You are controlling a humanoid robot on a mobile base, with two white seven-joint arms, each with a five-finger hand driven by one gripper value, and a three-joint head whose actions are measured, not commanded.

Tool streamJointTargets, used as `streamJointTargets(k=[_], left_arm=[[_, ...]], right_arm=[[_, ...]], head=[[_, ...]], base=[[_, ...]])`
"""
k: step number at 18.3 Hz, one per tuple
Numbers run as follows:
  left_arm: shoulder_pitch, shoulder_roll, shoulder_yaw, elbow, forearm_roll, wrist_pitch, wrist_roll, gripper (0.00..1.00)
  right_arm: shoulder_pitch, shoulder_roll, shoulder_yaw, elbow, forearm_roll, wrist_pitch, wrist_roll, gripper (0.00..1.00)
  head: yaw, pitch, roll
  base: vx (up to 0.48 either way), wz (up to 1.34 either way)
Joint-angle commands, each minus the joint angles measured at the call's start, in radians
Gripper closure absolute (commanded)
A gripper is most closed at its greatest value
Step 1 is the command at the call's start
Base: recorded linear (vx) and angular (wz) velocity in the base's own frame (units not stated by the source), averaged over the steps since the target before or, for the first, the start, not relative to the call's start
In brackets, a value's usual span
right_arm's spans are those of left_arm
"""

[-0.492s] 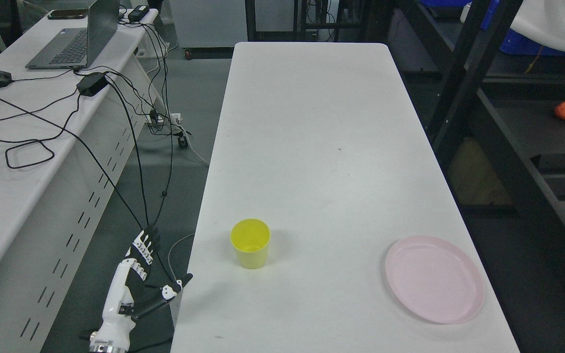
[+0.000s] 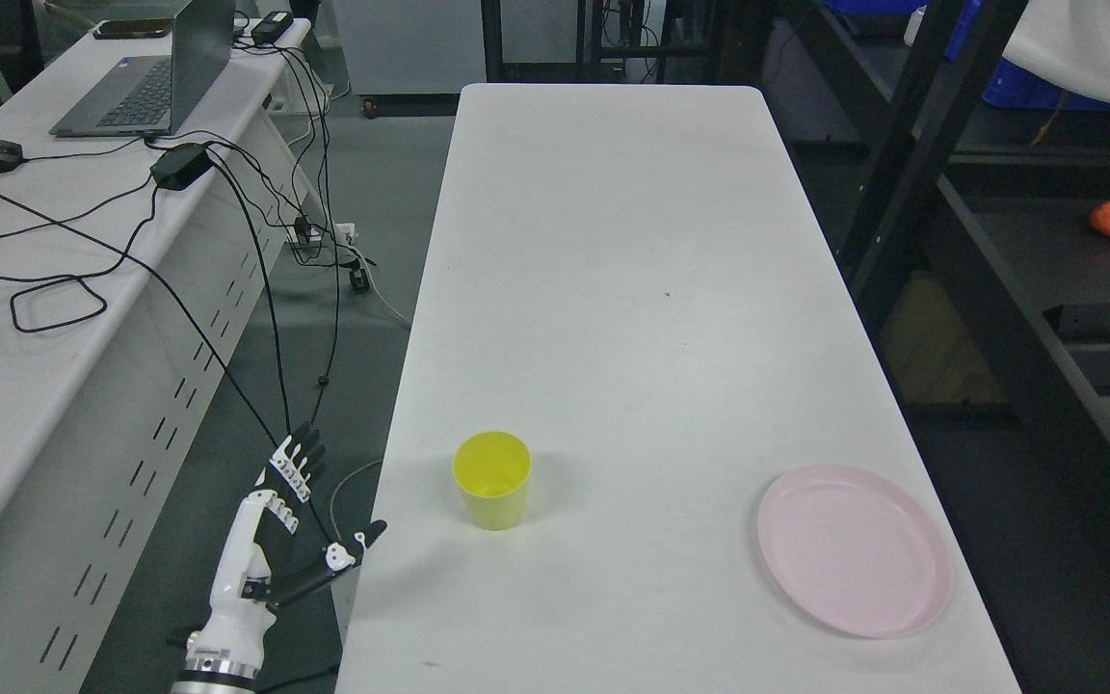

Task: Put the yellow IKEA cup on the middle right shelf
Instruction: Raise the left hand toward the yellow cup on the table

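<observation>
The yellow cup (image 2: 491, 492) stands upright on the white table (image 2: 613, 289), near its front-left part, with the opening upward, so a grasp from the side seems possible. The left hand (image 2: 271, 535) is at about 8 o'clock from the cup, beside the table edge, holding nothing, its fingers (image 2: 297, 461) spread and thumb out, probably to receive the cup. The pink plate (image 2: 854, 549) lies at 3 o'clock, well apart.

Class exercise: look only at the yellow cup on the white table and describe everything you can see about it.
The yellow cup is a plain, handle-free tumbler, seemingly matte plastic, tapering from a wide round rim to a narrower base. It stands upright and looks empty. It sits near the front left part of the white table, resting on its base, with nothing else touching it. The left hand is off to its left, apart from it.
</observation>
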Motion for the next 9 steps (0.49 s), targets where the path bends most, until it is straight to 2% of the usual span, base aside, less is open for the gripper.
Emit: streamJointTargets(k=[1, 5, 9], left_arm=[[-0.104, -0.012, -0.053, 0.097, 0.102, 0.009, -0.003, 0.01], [-0.184, -0.038, -0.083, 0.198, 0.104, 0.009, -0.005, 0.01], [-0.259, -0.039, -0.178, 0.264, 0.101, 0.011, -0.005, 0.01]], right_arm=[[0.014, -0.017, 0.017, 0.0, -0.025, 0.0, -0.001, 0.01], [0.014, -0.017, 0.017, 0.0, -0.025, 0.0, -0.001, 0.01], [0.014, -0.017, 0.017, 0.0, -0.025, 0.0, -0.001, 0.01]], head=[[0.0, 0.0, 0.0], [0.0, 0.0, 0.0], [0.0, 0.0, 0.0]], base=[[0.0, 0.0], [0.0, 0.0], [0.0, 0.0]])
